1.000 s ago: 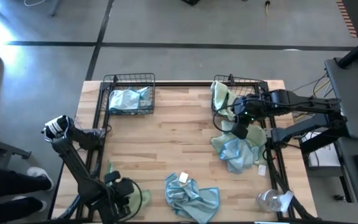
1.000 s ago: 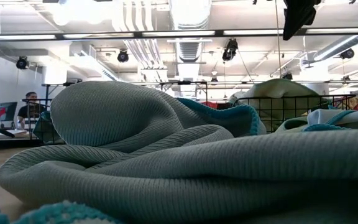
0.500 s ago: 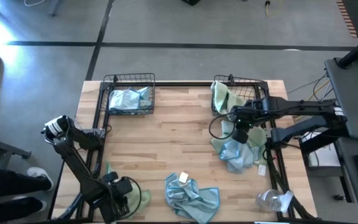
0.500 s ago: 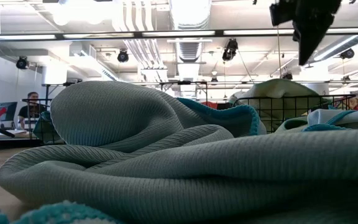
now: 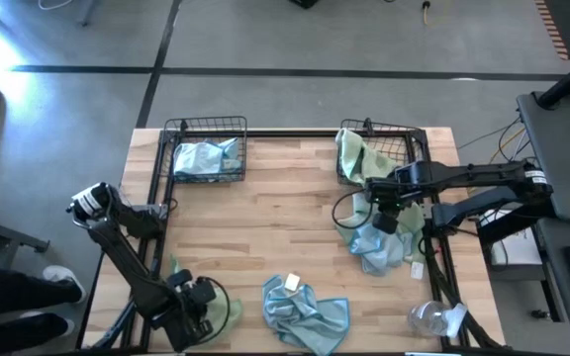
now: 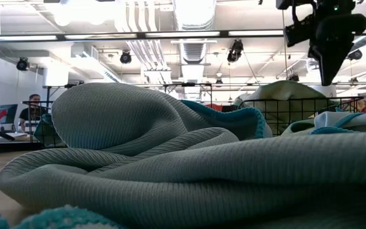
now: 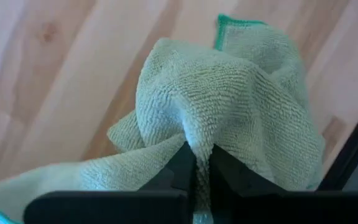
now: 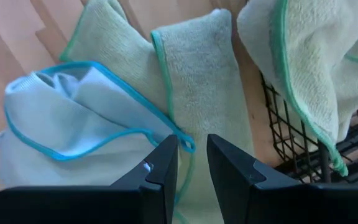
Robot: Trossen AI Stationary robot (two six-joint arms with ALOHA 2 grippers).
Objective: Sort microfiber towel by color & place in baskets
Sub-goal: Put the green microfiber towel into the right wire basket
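Observation:
My left gripper [image 5: 204,305] is at the table's near left corner, shut on a pale green towel [image 5: 226,312]. My right gripper [image 5: 384,216] hangs open above a pile of towels [image 5: 374,242] on the right side. Its fingers stand over a light blue towel [image 8: 73,124] and a pale green one [image 8: 197,81], touching neither. The low view shows this gripper [image 6: 329,60] well above the table. The left basket [image 5: 206,127] holds a blue towel [image 5: 204,158]. A green towel [image 5: 352,153] hangs over the right basket's [image 5: 404,133] rim. Another blue towel [image 5: 305,311] with a white tag lies near the near edge. My left gripper pinches a bunched-up fold [image 7: 194,134] of the pale green towel between its two fingers [image 7: 182,165], coming from above and pointing down. The cloth rises to a hump at the fingers. Its edges [image 7: 247,31] spread out on the wooden table around them.
A clear plastic wrapper [image 5: 433,318] lies at the near right corner. Bare wood [image 5: 275,213] stretches between the two baskets and the towels. In the low view the blue towel [image 6: 170,159] fills the foreground, with the right basket [image 6: 297,111] behind it.
My right gripper has come down from high over the right basket's near side toward the pile of towels, moving slightly toward the near edge. My left gripper has come down a little and closed on the green towel.

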